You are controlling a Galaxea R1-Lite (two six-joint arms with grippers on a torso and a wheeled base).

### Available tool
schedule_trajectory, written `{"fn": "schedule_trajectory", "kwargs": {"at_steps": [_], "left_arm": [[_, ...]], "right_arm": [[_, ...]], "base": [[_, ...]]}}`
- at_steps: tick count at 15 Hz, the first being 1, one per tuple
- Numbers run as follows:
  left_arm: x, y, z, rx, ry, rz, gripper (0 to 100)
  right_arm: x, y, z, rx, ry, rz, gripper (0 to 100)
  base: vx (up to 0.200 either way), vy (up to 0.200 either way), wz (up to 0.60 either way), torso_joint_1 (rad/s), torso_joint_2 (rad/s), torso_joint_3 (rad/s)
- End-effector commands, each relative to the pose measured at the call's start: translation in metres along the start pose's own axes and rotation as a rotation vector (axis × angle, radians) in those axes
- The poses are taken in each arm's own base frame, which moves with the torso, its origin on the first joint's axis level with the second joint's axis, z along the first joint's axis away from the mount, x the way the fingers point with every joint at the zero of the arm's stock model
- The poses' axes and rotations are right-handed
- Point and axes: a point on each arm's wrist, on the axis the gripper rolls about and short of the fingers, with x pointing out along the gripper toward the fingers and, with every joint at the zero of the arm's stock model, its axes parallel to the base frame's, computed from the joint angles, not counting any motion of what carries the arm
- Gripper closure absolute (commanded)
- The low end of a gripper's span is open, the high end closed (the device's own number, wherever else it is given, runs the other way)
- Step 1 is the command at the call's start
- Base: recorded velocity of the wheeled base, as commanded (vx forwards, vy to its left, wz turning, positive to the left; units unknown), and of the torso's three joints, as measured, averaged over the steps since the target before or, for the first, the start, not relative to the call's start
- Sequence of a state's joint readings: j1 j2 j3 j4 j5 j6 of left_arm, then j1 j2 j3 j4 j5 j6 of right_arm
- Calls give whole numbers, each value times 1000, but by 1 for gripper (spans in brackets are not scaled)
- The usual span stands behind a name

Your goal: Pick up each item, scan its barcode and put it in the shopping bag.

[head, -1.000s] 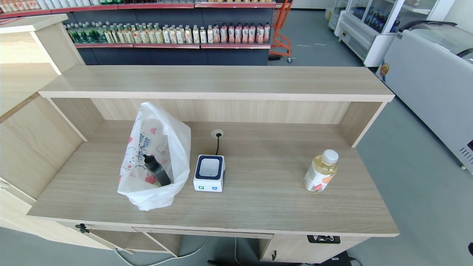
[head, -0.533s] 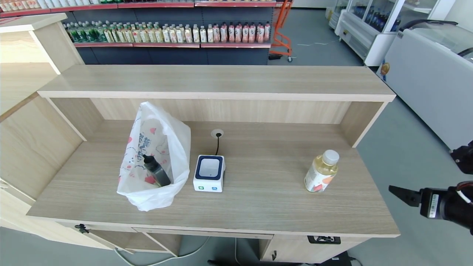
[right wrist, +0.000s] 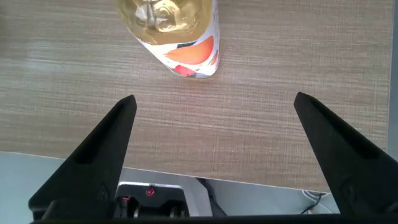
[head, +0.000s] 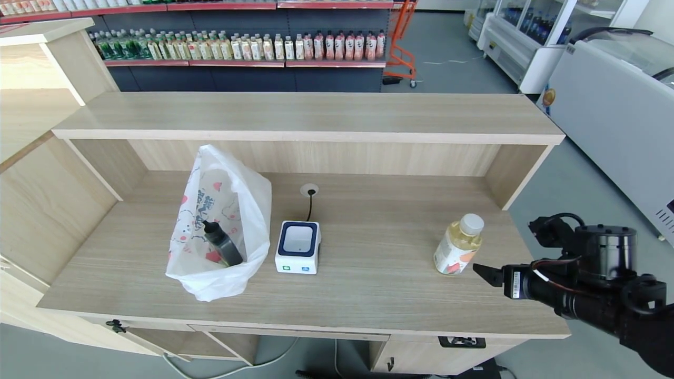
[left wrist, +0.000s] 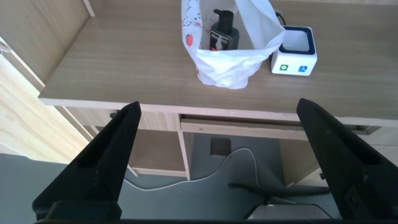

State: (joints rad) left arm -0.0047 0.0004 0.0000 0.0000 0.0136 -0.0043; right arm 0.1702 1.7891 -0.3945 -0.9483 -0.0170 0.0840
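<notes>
Your right gripper [right wrist: 214,98], spread wide and empty, hangs at the drink bottle's [head: 458,243] 4 o'clock. Your left gripper [left wrist: 219,104] gapes empty too.

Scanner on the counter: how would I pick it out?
Look at the wooden counter. Near its middle, just beside the white bag, sits the scanner. It is the only small white box, with a dark-framed window on top.

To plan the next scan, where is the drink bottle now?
Head view: the drink bottle stands upright on the counter, on its right side, right of the scanner, just ahead of the right gripper.
</notes>
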Motion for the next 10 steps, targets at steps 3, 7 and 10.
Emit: {"fn": "schedule_trajectory", "kwargs": {"at_steps": [3, 7, 10], "left_arm": [[0, 0, 0, 0, 0, 0, 0], [0, 0, 0, 0, 0, 0, 0], [0, 0, 0, 0, 0, 0, 0]], "right_arm": [[38, 10, -6, -58, -6, 8, 0], [54, 19, -4, -83, -58, 40, 0], [62, 27, -2, -88, -85, 63, 0]], "base": [[0, 0, 0, 0, 0, 0], [0, 0, 0, 0, 0, 0], [0, 0, 0, 0, 0, 0]]}}
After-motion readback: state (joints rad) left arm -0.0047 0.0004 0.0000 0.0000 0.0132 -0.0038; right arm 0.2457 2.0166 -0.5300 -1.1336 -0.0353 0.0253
